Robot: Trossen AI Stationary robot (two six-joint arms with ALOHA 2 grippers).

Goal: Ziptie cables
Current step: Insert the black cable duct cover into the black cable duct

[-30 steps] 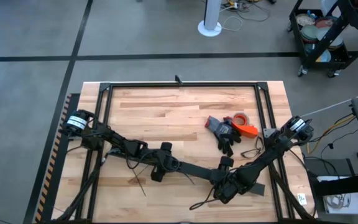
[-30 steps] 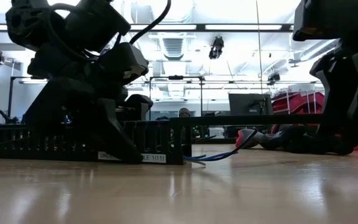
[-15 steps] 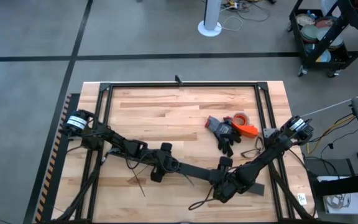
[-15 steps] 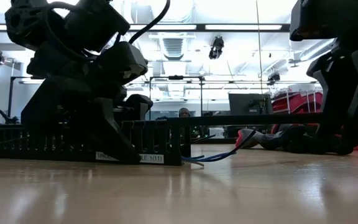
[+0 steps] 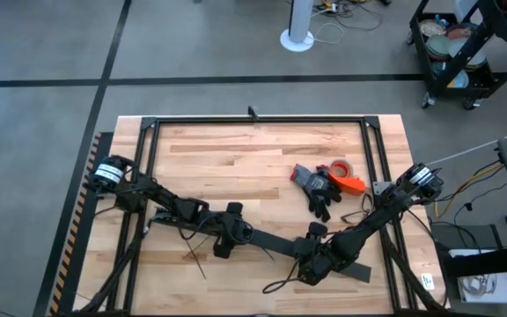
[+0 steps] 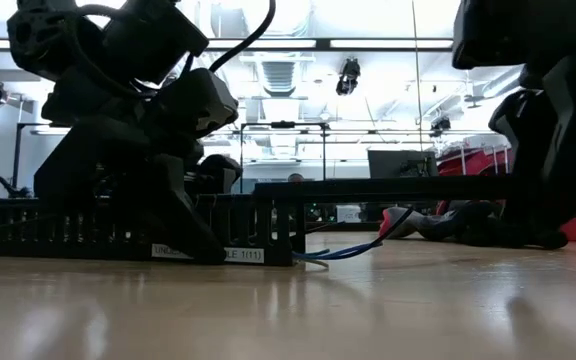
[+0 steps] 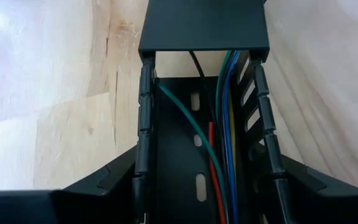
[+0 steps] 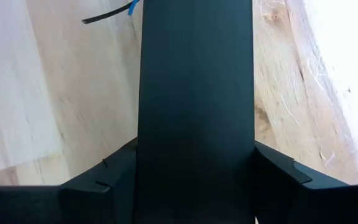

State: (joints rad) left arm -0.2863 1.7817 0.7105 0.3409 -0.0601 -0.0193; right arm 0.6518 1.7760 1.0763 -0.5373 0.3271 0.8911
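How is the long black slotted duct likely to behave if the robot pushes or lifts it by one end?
The duct probably stays stiff: it runs straight from the left pincer towards the right pincer. It looks light, being thin-walled and slotted. Its flat base on the wooden table suggests sliding, not rolling. The loose coloured wires inside may shift.

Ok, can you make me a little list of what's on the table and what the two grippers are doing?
Table: wooden, with a black frame on it
Left gripper: clamped on the black duct, one finger on each side wall
Cables: green, red and blue ones lying inside the open duct
Right gripper: clamped on the flat black cover, beyond the duct's end
Zipties: thin dark strips on the wood near the left gripper, nobody holding them
Other stuff: dark gloves and a red tape roll, off to the right
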